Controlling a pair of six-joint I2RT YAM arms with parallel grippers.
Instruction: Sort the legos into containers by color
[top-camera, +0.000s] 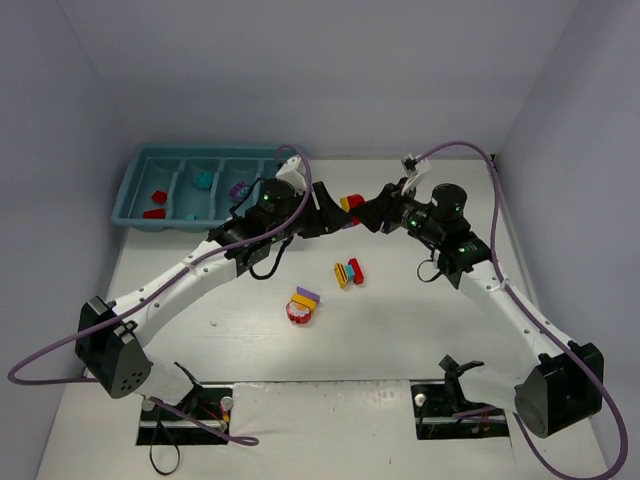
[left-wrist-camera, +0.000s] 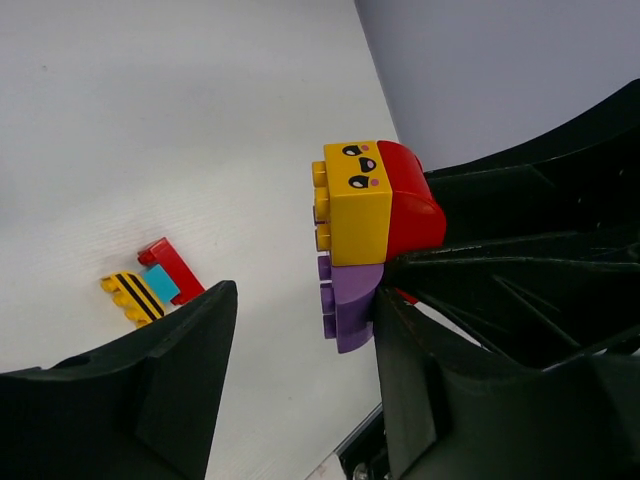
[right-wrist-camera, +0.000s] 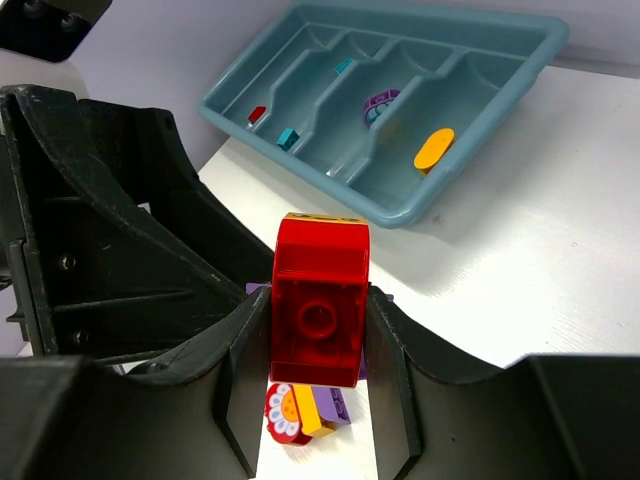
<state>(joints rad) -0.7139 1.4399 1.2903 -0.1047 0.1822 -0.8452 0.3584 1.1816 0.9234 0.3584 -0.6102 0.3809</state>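
While my right gripper (right-wrist-camera: 318, 350) clamps a red-yellow-purple plastic brick stack (right-wrist-camera: 320, 300), left gripper (left-wrist-camera: 300, 290) half-open around it, several loose bricks (top-camera: 348, 272) lie unsorted.

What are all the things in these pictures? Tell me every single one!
Teal-blue plastic tray with four compartments: one, far left of the table.
Small loose pieces inside it: about six; red, teal, purple, orange; one colour per compartment.
Stack of yellow face brick, red curved brick and purple brick: one, far middle, where the arms meet.
Stack of striped yellow, teal and red bricks: one, mid-table.
Red round flower piece with yellow and purple bricks: one, nearer the arm bases.
White table: one, under everything.
Robot arms: two, white and black; left arm, right arm.
Left hand: black, open around the face-brick stack.
Right hand: black, shut on that stack.
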